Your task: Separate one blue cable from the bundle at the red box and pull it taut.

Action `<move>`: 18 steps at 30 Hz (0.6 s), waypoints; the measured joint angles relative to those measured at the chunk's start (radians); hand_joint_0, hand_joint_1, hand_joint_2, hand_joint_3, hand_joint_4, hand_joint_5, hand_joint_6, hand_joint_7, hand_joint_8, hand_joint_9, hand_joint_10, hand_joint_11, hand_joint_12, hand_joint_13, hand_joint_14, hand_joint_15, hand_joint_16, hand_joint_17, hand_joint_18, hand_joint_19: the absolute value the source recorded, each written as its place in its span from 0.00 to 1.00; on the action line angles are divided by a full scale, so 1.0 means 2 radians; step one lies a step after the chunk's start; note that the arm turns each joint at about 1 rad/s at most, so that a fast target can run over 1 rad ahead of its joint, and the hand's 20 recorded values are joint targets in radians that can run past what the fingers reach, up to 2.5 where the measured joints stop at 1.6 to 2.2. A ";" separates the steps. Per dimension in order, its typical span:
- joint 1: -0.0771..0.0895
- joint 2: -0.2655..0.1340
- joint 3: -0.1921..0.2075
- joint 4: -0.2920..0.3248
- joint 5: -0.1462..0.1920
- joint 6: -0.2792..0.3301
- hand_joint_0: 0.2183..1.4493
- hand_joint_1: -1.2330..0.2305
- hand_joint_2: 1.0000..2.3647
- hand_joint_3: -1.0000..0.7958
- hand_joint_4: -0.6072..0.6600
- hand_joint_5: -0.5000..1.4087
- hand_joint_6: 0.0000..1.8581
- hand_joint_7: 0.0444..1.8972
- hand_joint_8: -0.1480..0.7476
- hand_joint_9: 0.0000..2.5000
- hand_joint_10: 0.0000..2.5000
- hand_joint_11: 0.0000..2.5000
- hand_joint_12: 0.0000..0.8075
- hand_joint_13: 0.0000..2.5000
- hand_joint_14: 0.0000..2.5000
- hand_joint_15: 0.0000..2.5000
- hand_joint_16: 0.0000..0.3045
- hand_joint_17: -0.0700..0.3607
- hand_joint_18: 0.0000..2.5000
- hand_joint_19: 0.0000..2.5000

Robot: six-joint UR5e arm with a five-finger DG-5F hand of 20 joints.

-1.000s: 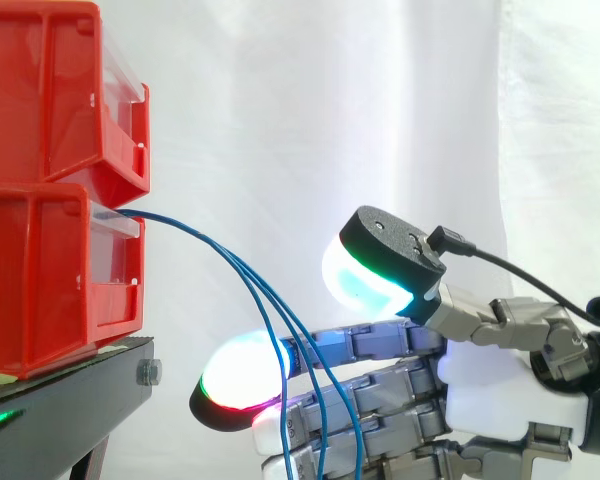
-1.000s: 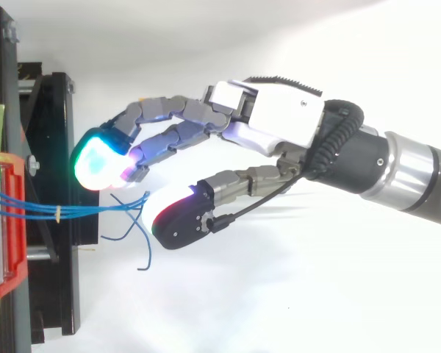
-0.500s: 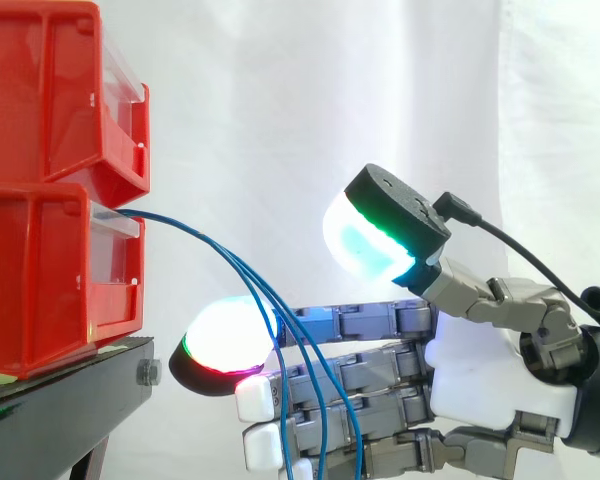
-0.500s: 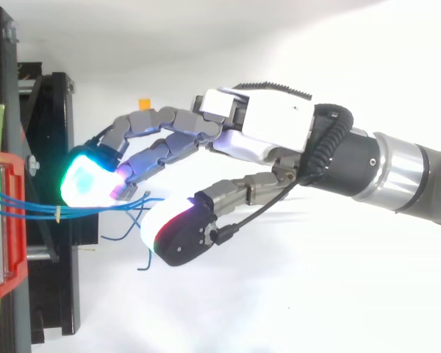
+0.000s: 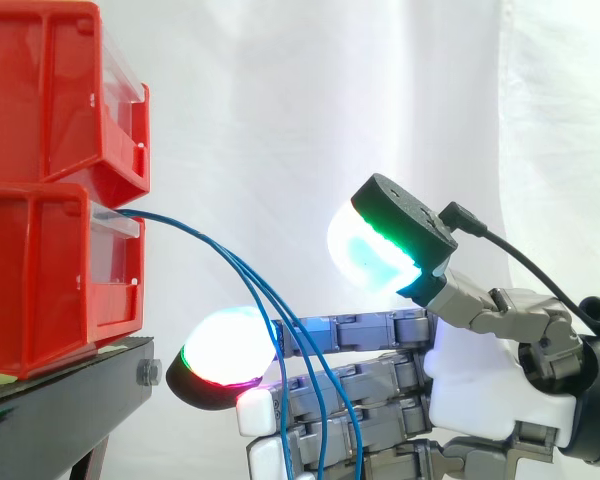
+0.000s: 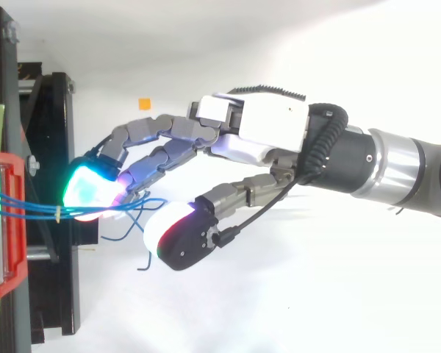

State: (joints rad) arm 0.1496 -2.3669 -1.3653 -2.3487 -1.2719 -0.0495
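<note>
So the thin blue cables (image 6: 37,212) droop from the lower red plastic bin (image 5: 50,280) at frame left across the hand (image 6: 261,132), open with thumb lifted clear, and they look light, floppy and slippery, so I'd pinch one just past the small yellow tie (image 6: 59,214).

Robot hand (image 6: 264,129) edged closer over blue cables (image 6: 29,211).

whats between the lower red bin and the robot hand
Just the blue cables, sagging from the lower red bin to the robot hand in front of the white curtain, as the side view shows.
</note>
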 measured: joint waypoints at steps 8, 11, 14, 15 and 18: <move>-0.004 0.000 0.001 -0.001 -0.010 0.008 0.26 0.36 0.00 0.28 0.64 0.18 0.27 0.44 0.50 0.30 0.01 0.21 0.43 0.30 0.01 0.22 0.15 0.40 0.23 0.26; -0.006 0.000 0.002 -0.001 -0.013 0.012 0.26 0.35 0.00 0.28 0.64 0.18 0.27 0.44 0.50 0.30 0.01 0.21 0.43 0.30 0.01 0.22 0.15 0.40 0.23 0.26; -0.008 0.000 0.004 -0.003 -0.020 0.015 0.27 0.35 0.00 0.29 0.64 0.18 0.27 0.45 0.50 0.30 0.01 0.21 0.43 0.30 0.01 0.22 0.15 0.40 0.23 0.26; -0.009 0.000 0.005 -0.004 -0.023 0.016 0.27 0.35 0.00 0.29 0.64 0.18 0.27 0.45 0.50 0.30 0.01 0.22 0.43 0.30 0.01 0.22 0.15 0.40 0.23 0.26; -0.012 0.000 0.009 -0.011 -0.038 0.018 0.27 0.35 0.00 0.30 0.64 0.18 0.27 0.45 0.50 0.30 0.01 0.22 0.43 0.30 0.01 0.22 0.15 0.40 0.23 0.26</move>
State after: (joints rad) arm 0.1259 -2.3664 -1.3464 -2.3705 -1.3483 -0.0138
